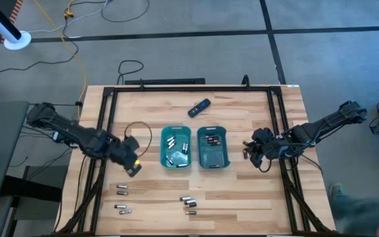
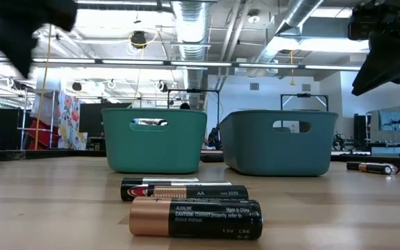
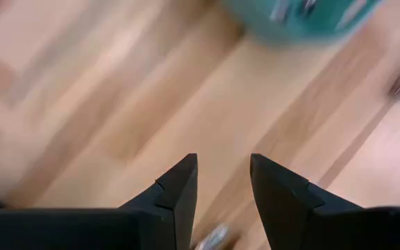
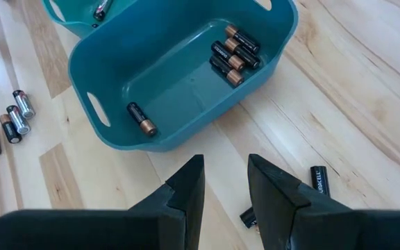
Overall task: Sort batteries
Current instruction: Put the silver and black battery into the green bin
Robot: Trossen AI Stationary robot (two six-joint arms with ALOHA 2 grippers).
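Small cylindrical batteries, silvery-grey ones [image 1: 176, 147] in the left teal tray, dark coppery-ended ones [image 4: 233, 53] in the right tray, others loose [image 1: 188, 202] on the wooden worktop.

The left gripper [image 3: 222, 182] hung over bare wooden table [image 3: 96, 104], fingers apart; a teal tray [image 3: 297, 17] lay beyond.

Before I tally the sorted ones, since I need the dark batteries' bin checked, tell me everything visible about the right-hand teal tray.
The right-hand teal plastic tray is a rounded rectangular bin with slot handles in its end walls, standing upright on the light wooden table beside the left teal tray. Its smooth floor holds dark batteries with coppery ends: a cluster near one end and a single one at the other. The right gripper hovers just outside it, fingers slightly apart, holding nothing.
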